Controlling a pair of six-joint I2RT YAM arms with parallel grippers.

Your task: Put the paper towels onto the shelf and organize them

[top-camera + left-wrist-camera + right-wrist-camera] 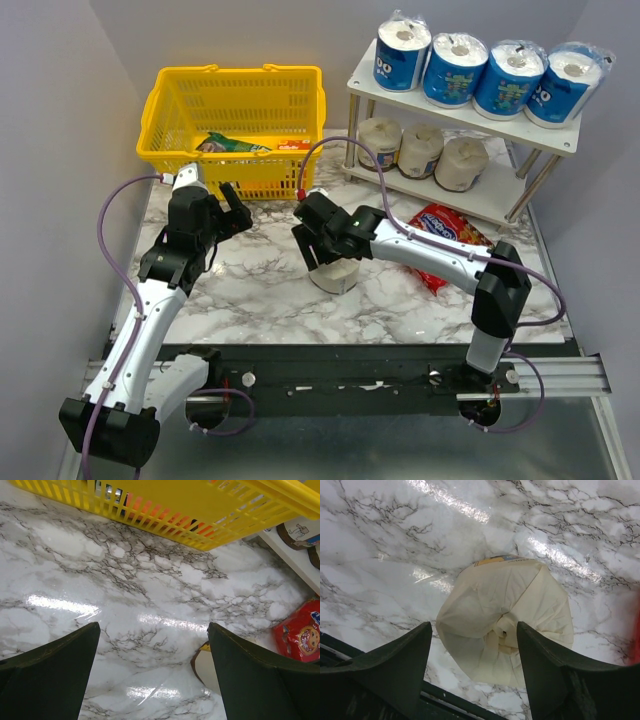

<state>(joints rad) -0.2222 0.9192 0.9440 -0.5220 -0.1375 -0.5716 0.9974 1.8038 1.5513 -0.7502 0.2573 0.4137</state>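
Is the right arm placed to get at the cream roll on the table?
Likely yes: the right claw hangs open directly over the cream roll, with nothing between. The red snack bag lies off to the side.

We note a white marble-patterned table top (pixel 250 290) with grey veining — light glares off it in bright streaks (pixel 60 604). Plain pale grey walls (pixel 60 100) enclose it left, far and right. A black rail (pixel 380 362) runs along the near edge.

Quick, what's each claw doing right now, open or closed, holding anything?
Left claw: open, empty.
Right claw: open, above the cream paper towel roll, not yet clamped.
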